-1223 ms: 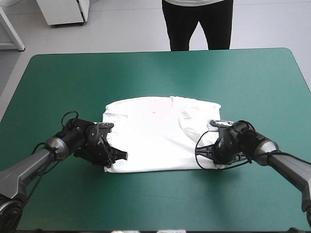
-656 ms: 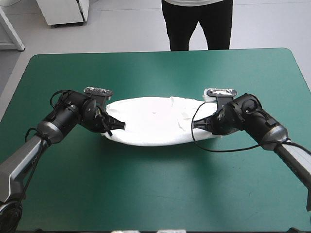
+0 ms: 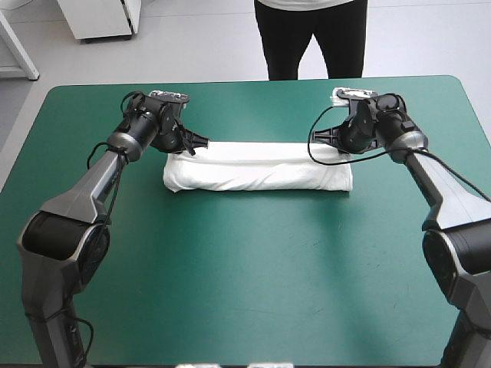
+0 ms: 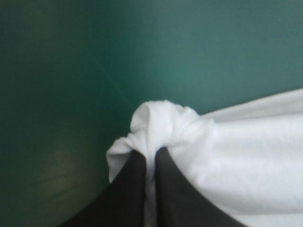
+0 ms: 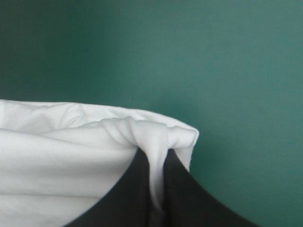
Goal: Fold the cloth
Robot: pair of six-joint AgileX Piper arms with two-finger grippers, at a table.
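1. The table (image 3: 245, 291), under its teal-green cover, fills most of the high view. Both arms reach over the tabletop's far half, one from the left edge's side and one from the right.
2. The T-shirt (image 3: 257, 167) lies on that far half as a long, narrow white folded band. It runs parallel to the far edge and sits roughly midway between the left and right edges, well apart from both. Its near long side looks like a rounded fold resting on the cover. Each wrist view shows it as a white field (image 5: 61, 156) beside the fingers ( (image 4: 246, 156),) with bare cover beyond.
3. The left gripper (image 3: 196, 143) is at the band's far corner, on the side toward the table's left edge. In its wrist view the left gripper (image 4: 150, 153) has its two black fingers all but together, pinching a bunched knot of white fabric that bulges out just ahead of the tips.
4. The right gripper (image 3: 335, 146) is at the opposite far corner, toward the table's right edge. Its wrist view shows the right gripper (image 5: 155, 153) likewise nearly together on a gathered pleat of the T-shirt's corner, with a thin strip of cloth between the fingers.
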